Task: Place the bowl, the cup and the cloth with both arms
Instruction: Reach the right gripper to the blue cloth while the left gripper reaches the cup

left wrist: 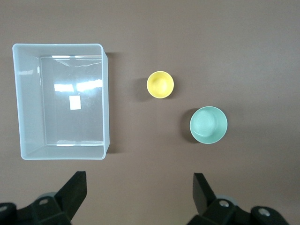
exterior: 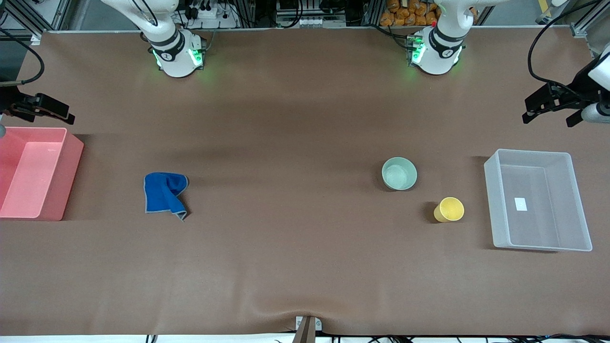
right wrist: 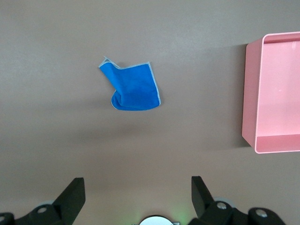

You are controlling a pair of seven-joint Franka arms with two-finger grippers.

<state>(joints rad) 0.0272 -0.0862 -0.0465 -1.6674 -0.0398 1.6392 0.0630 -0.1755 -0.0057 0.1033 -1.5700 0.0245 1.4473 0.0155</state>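
Note:
The pale mint-green bowl (exterior: 399, 173) stands upright on the brown table toward the left arm's end, and shows in the left wrist view (left wrist: 208, 124). The yellow cup (exterior: 449, 209) stands upright nearer to the front camera, between the bowl and the clear bin; the left wrist view shows it too (left wrist: 160, 84). The blue cloth (exterior: 164, 193) lies crumpled toward the right arm's end and shows in the right wrist view (right wrist: 133, 89). My left gripper (exterior: 548, 114) (left wrist: 139, 180) is open and empty, high beside the clear bin. My right gripper (exterior: 47, 108) (right wrist: 138, 183) is open and empty, high beside the pink bin.
A large clear plastic bin (exterior: 495, 205) (left wrist: 105, 98) sits at the left arm's end of the table. A pink bin (exterior: 71, 176) (right wrist: 251, 93) sits at the right arm's end. Both hold nothing. Brown table lies between cloth and bowl.

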